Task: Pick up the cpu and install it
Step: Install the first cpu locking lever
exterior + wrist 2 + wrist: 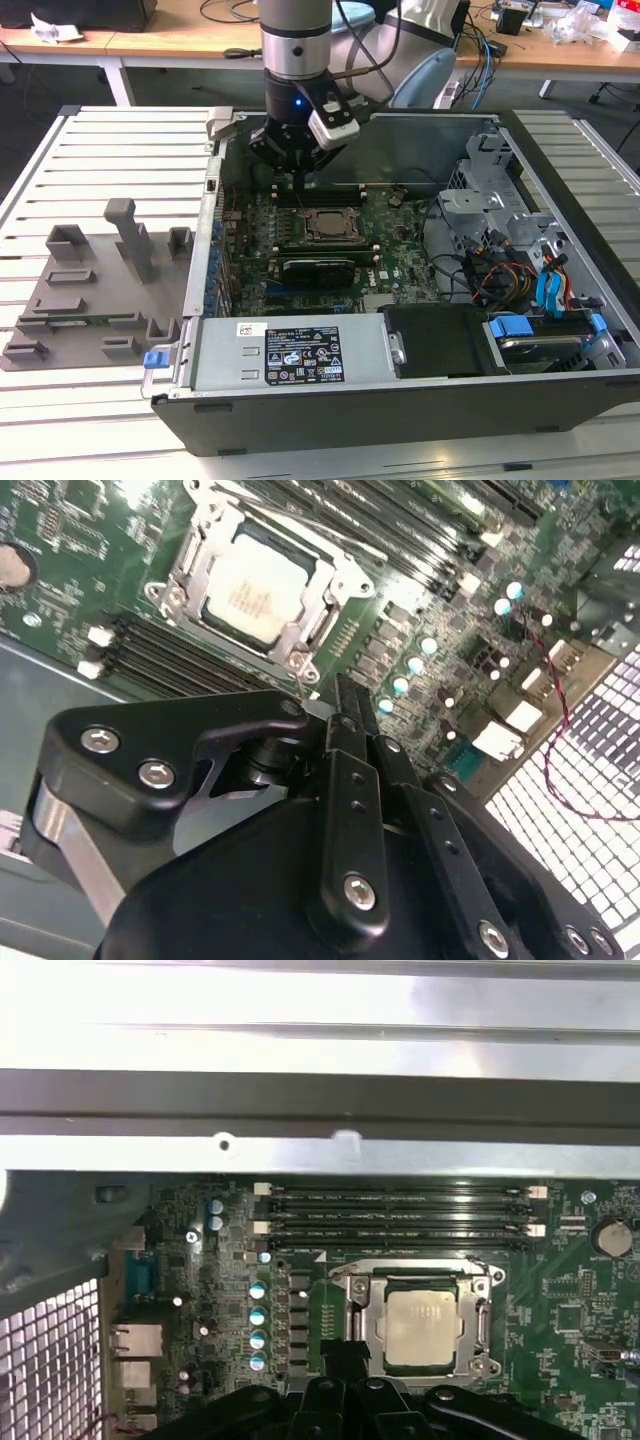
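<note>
The cpu (420,1326), a flat square chip with a pale, dull-silver metal top, sits inside the metal socket frame (352,1290) on the green circuit board (60,540); faint print on its lid cannot be read. In both wrist views the frame's bright steel edges surround it on all sides. Beside the frame run long black memory slots (400,1200) with white end clips, and a row of small round pale-blue capacitors (258,1325).

The claw (345,702), matte black with silver screw heads, hangs just above the board near the socket. Its thin black fingers (352,730) look pressed together with nothing between them.

In the exterior view the open black computer case (400,410) lies on a counter (100,150) of pale ribbed metal slats. A white-and-black label (303,355) marks the grey power-supply cover, its print too small to read. Grey plastic fixture blocks (100,285) stand near the counter's edge at the exterior view's left. Wooden desks (170,40) with cables stand behind.
</note>
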Robot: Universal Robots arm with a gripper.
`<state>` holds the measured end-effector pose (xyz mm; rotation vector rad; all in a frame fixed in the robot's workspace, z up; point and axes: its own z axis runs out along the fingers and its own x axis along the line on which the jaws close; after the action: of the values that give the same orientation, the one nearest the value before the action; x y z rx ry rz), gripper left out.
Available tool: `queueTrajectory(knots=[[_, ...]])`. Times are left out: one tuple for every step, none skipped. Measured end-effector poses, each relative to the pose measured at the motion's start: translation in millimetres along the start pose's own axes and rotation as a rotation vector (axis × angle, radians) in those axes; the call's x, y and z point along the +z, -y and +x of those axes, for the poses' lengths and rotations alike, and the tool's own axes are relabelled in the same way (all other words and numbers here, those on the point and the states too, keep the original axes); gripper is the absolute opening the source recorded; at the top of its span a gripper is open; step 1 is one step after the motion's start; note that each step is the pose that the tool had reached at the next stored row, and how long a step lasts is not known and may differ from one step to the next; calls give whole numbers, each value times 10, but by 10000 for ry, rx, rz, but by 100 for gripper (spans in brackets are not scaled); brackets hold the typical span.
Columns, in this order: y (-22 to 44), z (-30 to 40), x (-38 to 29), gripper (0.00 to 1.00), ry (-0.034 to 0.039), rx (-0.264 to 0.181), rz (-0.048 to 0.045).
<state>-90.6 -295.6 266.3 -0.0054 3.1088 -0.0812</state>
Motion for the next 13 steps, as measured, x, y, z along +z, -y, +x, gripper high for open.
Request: queueTrajectory(knots=[[-11, 22, 5, 11, 0, -4, 0], [-35, 64, 12, 11, 1, -13, -1], [-48, 82, 14, 11, 0, -16, 0], [-62, 98, 16, 11, 1, -21, 0], [-86, 120, 19, 11, 2, -33, -2], [-100, 136, 21, 11, 3, -41, -2], [-117, 160, 23, 11, 4, -58, -3], [-131, 182, 26, 11, 5, -88, -4], [-155, 222, 30, 11, 8, -148, -5], [-170, 235, 32, 11, 10, -183, -6], [-185, 236, 34, 11, 12, -204, -7], [-200, 236, 34, 11, 12, -213, -8], [-219, 236, 35, 11, 13, -222, -8]])
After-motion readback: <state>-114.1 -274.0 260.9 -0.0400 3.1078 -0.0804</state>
